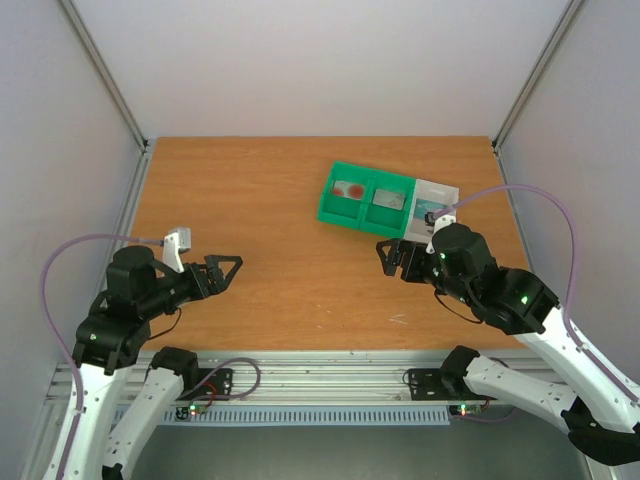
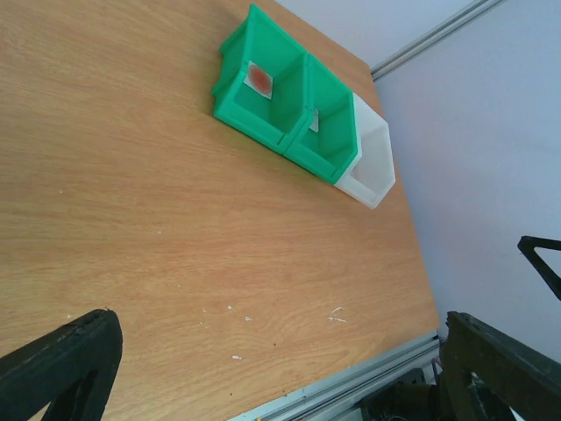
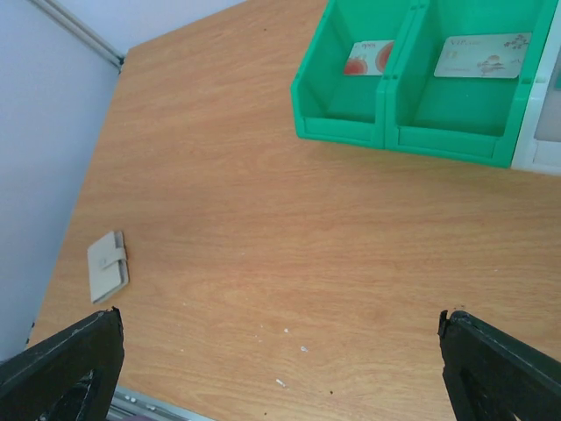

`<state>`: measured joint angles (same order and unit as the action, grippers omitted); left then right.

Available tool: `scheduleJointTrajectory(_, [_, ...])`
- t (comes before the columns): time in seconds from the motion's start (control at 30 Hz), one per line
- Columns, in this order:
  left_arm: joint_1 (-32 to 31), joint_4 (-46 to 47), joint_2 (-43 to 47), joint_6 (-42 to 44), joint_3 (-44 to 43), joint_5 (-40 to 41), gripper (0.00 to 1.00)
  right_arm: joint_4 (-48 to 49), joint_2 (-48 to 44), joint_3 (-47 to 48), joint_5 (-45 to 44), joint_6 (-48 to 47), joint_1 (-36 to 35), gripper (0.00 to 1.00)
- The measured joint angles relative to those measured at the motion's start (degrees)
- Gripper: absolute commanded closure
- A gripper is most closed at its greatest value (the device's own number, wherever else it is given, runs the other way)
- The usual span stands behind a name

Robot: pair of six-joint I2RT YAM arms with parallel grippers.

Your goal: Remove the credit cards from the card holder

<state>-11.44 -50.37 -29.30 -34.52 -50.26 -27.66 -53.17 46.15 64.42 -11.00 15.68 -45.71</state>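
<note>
The card holder (image 3: 109,266) lay flat and shut, tab side up, on the counter (image 1: 270,200) towards its near left corner and well apart from everything else. Only the right wrist view showed it, and in the top view the left arm probably covered it. The green bin (image 1: 365,197) sat far back on the right with the white tray (image 2: 372,167) touching its right side. 1 red-marked card (image 3: 368,58) rested in the bin's left compartment and 1 greyish card (image 3: 482,55) in its right compartment. A 3rd card, with a blue-green picture, lay in the tray. The left gripper (image 1: 226,272) hung well above the counter at the near left, spread wide and pinching nothing. The right gripper (image 1: 388,257) hovered just in front of the bin, equally spread and empty. Judged from this layout, the emptying step looked finished or nearly so, as at least 3 cards were already out of the holder. If a card remained inside, the next move would call for the left gripper to drop onto the holder and pin it, while the right one crossed the counter to work the tab and draw the card out.
</note>
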Motion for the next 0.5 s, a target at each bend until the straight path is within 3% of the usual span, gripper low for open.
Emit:
scheduleJointTrajectory(0.27, [0.1,-0.7,-0.9,0.1,0.5,4.0,0.01,-0.9,-0.6,0.0,-1.4,0.1,0.0,0.02])
scheduleJointTrajectory(0.5, [0.2,-3.7,-6.5,-1.5,-0.6,15.6,0.01,-2.0,-1.0,0.0,-1.4,0.2,0.0,0.01])
